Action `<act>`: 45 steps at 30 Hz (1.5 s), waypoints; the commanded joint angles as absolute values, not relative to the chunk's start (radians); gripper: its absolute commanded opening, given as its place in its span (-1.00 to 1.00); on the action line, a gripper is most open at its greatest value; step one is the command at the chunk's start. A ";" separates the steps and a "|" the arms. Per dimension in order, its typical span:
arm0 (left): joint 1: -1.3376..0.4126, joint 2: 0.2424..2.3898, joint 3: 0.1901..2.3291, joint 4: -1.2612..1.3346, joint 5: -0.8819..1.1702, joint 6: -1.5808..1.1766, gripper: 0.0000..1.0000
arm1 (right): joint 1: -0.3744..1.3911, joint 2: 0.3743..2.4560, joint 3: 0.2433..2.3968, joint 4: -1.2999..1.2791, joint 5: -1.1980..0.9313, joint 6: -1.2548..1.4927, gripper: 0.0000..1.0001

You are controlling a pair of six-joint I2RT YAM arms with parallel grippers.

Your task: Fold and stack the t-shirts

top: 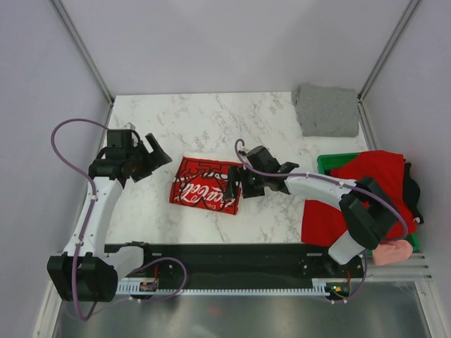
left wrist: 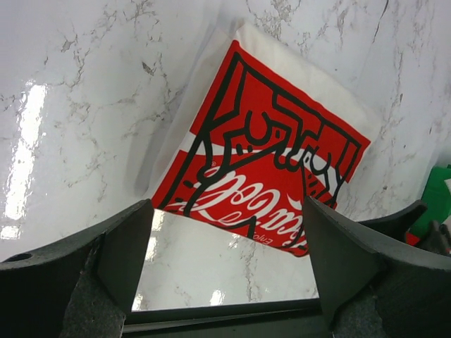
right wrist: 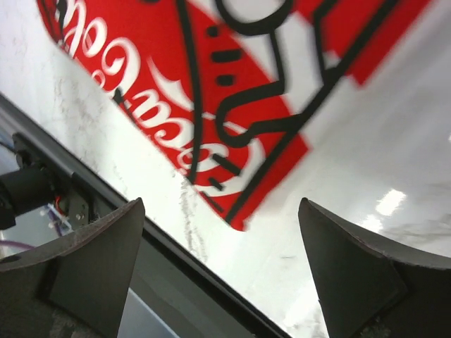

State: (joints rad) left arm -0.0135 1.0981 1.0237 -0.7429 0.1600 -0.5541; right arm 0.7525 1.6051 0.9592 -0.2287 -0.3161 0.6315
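A folded white t-shirt with a red panel and white script (top: 206,184) lies flat on the middle of the marble table. My left gripper (top: 158,153) hovers open to its left, apart from it; the left wrist view shows the shirt (left wrist: 268,155) beyond the empty gripper (left wrist: 227,211). At the shirt's right edge my right gripper (top: 234,172) is open. In the right wrist view the shirt's corner (right wrist: 211,91) lies under the empty gripper (right wrist: 220,208). A grey folded shirt (top: 326,110) sits at the back right. Red (top: 366,190), black (top: 411,190) and pink (top: 392,252) shirts are heaped at the right.
A green plastic crate (top: 330,161) stands at the right edge under the heaped shirts. A black rail (top: 232,257) runs along the near edge of the table between the arm bases. Metal frame posts rise at both back corners.
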 commanded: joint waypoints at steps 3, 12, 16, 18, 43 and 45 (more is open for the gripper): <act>-0.014 1.023 1.039 -0.801 0.169 -0.457 0.86 | 0.597 1.543 0.971 -0.305 -0.255 0.537 0.96; -0.015 0.951 0.989 -0.821 0.176 -0.417 0.86 | 0.469 1.813 1.182 -0.267 -0.360 0.495 0.96; -0.014 0.924 0.963 -0.821 0.169 -0.405 0.86 | 0.469 1.925 1.201 -0.184 -0.431 0.544 0.91; -0.014 0.911 0.945 -0.821 0.161 -0.407 0.86 | 0.471 1.957 1.195 -0.132 -0.454 0.580 0.88; -0.017 0.650 0.804 -0.733 0.134 -0.483 0.86 | 0.342 1.934 1.357 -0.266 -0.286 0.365 -1.00; -0.017 0.631 0.802 -0.732 0.140 -0.482 0.86 | 0.328 1.931 1.457 -0.388 -0.224 0.269 -1.00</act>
